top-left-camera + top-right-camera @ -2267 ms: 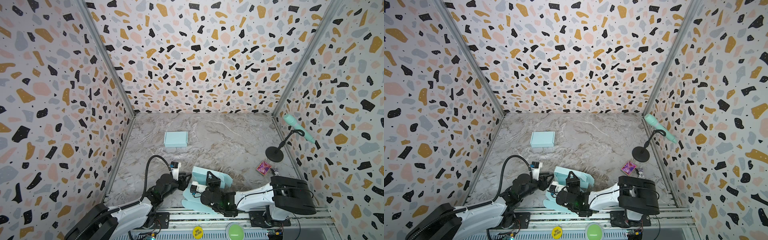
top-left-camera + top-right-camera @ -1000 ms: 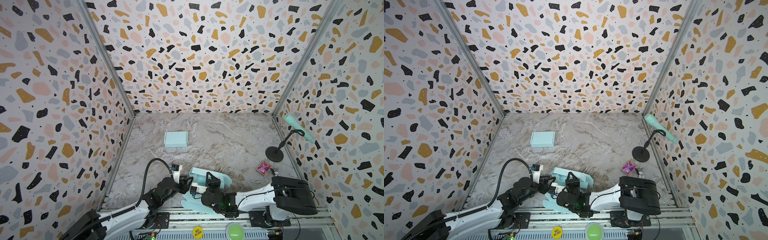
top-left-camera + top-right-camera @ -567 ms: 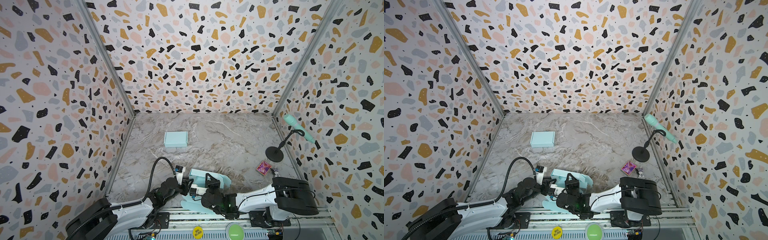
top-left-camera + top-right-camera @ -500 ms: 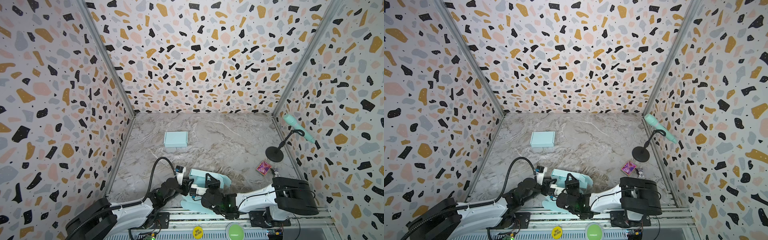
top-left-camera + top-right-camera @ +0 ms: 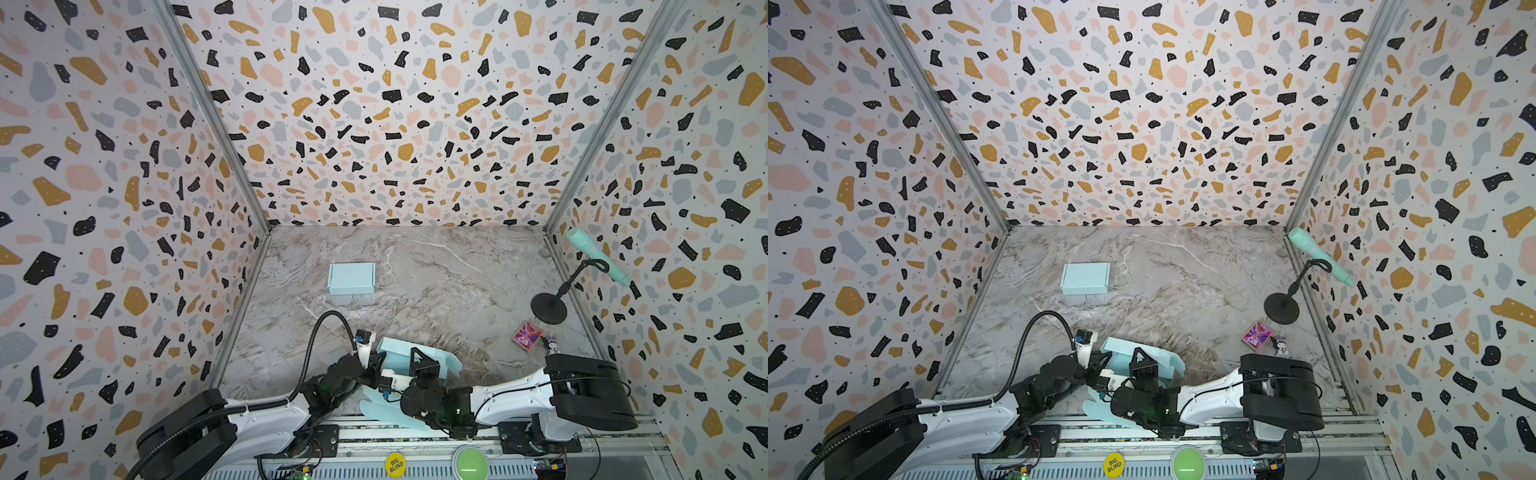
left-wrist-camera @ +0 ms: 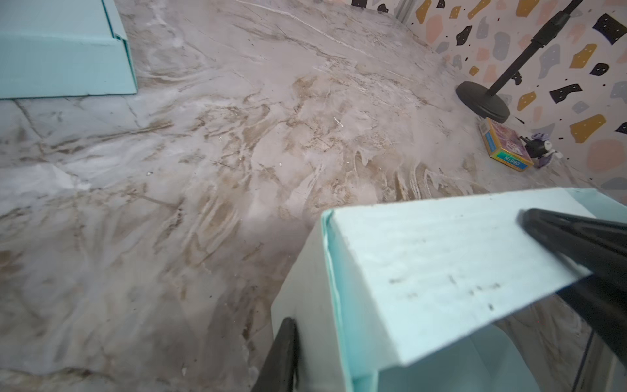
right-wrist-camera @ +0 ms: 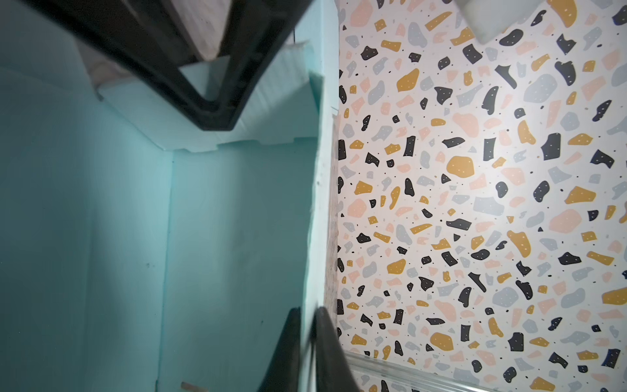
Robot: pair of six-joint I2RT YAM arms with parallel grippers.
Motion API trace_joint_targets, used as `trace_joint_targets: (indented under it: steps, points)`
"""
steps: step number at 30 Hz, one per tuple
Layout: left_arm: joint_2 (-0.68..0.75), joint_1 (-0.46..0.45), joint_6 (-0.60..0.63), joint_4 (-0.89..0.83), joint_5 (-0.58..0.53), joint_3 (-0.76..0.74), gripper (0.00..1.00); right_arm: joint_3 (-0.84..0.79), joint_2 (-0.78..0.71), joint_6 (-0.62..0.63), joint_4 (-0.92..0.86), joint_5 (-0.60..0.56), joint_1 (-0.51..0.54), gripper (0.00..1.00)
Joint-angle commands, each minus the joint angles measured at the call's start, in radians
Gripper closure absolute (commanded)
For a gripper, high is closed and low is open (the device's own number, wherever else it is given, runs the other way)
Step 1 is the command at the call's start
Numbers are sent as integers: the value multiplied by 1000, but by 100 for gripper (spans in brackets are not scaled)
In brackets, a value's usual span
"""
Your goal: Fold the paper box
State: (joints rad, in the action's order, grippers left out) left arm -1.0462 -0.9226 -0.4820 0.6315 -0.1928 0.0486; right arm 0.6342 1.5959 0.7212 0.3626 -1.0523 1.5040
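Half-folded pale teal cardboard box (image 5: 392, 348), right fingers (image 7: 288, 346) clamped on its thin wall, left fingers (image 6: 576, 244) straddling a flap, grip unclear; opposing pulls could crease or spring it open.

A round yellow disc (image 5: 395, 464) (image 5: 1113, 464) on the front rail (image 5: 357, 448) reads "BIG BLIND" in black capitals, legible in both top views. From my left wrist camera, a small colourful box (image 6: 505, 149) carries a side label reading "No.990".
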Motion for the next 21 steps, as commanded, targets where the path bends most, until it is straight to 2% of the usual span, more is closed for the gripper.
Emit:
trace_joint_targets:
  steps: [1, 7, 12, 16, 21]
  points:
    - [-3, -13, 14, 56, -15, 27, 85, 34, 8, -106, -135, 101, 15, 81]
    - [-3, -20, 33, 49, -42, 23, 87, 81, -101, -352, -279, 285, 17, 62]
    - [4, -21, 71, 5, -62, 44, 87, 32, -308, -488, -253, 481, 15, 45]
    - [15, -20, 92, -20, -80, 57, 87, -8, -457, -568, -240, 598, -8, 37]
    - [7, -20, 113, -35, -92, 75, 87, -20, -585, -657, -220, 746, -100, 32]
